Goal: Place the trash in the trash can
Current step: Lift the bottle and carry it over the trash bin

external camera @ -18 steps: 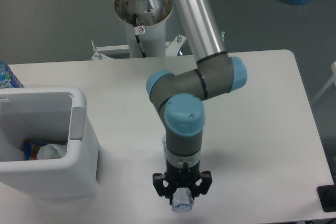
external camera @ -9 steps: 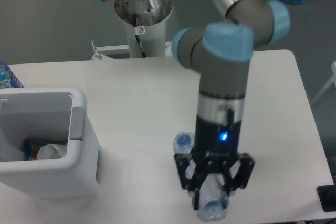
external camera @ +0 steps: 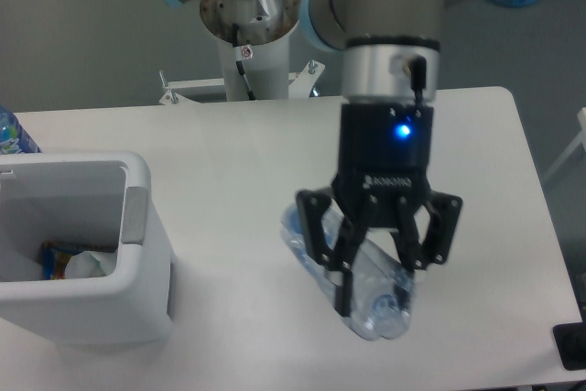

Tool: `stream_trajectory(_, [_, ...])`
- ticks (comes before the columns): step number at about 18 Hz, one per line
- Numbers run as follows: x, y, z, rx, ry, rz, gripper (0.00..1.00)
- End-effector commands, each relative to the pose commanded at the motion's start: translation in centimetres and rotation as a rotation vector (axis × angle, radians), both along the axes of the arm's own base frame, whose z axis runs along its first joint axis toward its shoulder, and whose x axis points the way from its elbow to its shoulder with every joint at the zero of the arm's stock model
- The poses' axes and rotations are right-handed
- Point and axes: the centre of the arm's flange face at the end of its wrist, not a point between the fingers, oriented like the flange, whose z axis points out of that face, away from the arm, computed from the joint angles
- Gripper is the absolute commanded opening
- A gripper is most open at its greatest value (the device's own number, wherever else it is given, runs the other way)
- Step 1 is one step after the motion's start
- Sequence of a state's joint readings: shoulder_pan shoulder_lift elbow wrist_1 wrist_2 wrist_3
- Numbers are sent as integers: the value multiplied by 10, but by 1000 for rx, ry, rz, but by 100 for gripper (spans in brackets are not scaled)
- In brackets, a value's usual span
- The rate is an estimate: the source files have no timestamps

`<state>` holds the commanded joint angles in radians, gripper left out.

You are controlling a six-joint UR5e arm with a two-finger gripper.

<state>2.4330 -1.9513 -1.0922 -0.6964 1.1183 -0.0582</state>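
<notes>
Hand (external camera: 375, 295) pinching bottle (external camera: 352, 286), now raised higher off desk (external camera: 229, 153) than before; bin (external camera: 137, 226) unmoved.

one fixed camera looks down steeply from the counter's (external camera: 229, 153) front edge, facing the arm's base post (external camera: 249, 20) at the far side. the gripper (external camera: 377, 267) hangs close to the lens and looms large. the bin (external camera: 137, 226) is cut off at the left edge; grey floor (external camera: 73, 34) fills the top.
</notes>
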Motion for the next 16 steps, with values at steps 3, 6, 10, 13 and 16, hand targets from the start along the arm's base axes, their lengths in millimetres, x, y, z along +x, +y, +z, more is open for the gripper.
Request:
stream_trajectory(3, [36, 10, -1, -6, -15, -42, 55])
stream_trajectory(6, [80, 18, -6, -21, -29, -97, 55])
stream_trajectory(10, [133, 36, -16, -40, -45, -176, 55])
stream_trajectory(13, [162, 51, -22, -48, -50, -226, 55])
stream_trajectory(16, [186, 64, -33, -65, -60, -269, 55])
